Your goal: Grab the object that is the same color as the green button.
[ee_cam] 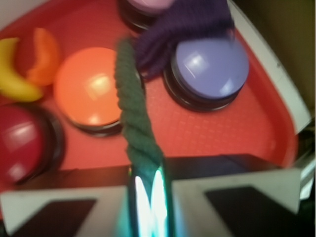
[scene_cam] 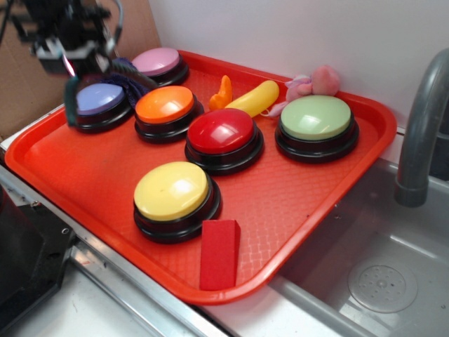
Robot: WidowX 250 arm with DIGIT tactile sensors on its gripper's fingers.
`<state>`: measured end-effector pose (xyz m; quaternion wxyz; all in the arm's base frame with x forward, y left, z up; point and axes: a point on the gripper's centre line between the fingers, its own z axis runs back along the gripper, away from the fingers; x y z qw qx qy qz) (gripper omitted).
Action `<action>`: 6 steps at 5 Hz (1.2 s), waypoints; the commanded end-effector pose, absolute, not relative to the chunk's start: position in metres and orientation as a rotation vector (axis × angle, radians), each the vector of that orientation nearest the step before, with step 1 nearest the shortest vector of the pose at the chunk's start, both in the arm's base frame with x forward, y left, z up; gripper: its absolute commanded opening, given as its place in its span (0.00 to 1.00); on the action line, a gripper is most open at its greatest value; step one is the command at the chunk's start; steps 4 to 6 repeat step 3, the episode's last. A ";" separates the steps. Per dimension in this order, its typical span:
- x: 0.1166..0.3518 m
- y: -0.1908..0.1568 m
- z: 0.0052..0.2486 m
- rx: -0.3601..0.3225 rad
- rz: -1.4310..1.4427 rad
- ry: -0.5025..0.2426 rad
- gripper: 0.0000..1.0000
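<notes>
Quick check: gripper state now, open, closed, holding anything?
Gripper: closed, jaws clamped on the long dark green twisted rope.

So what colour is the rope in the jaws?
Dark green rope, clearest in the wrist view.

Rope (ee_cam: 132, 106) in end effector (ee_cam: 147, 190), above tray (scene_cam: 70, 168) with buttons.
</notes>
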<state>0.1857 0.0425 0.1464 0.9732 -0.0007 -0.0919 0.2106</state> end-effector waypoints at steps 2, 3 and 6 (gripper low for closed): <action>0.158 0.043 0.244 -0.096 0.334 -0.299 0.00; 0.165 0.054 0.236 -0.061 0.401 -0.227 0.00; 0.165 0.054 0.236 -0.061 0.401 -0.227 0.00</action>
